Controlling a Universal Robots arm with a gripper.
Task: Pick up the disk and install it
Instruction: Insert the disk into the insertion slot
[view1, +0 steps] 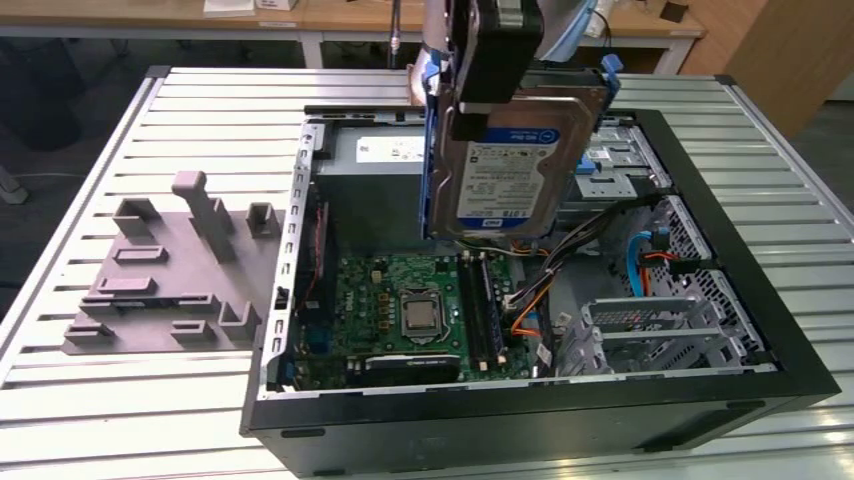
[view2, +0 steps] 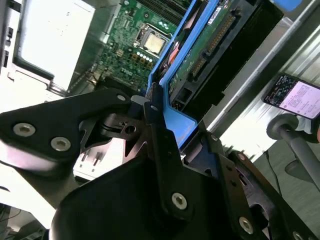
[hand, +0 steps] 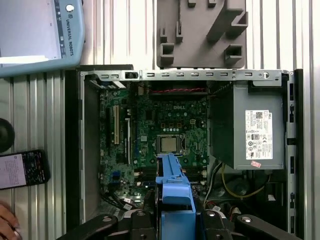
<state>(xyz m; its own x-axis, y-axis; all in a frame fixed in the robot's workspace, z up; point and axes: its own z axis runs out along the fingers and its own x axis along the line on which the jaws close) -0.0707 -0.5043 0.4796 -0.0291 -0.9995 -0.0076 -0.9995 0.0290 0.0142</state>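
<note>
Surface: a grey slatted metal desk (view1: 94, 410) is occupied by an open black computer case (view1: 534, 435).
Grip: the black claw (view1: 474, 110) is clenched on the top edge of a blue plastic caddy (view2: 177, 122), seen closely in the second wrist view.
Held thing: the flat silver disk (view1: 514, 175) with white-and-blue label, framed by that caddy, is hung directly below the claw, in the air.
Long axis: roughly upright.
Beneath: the green motherboard (view1: 387, 295) is overhung, untouched.
</note>
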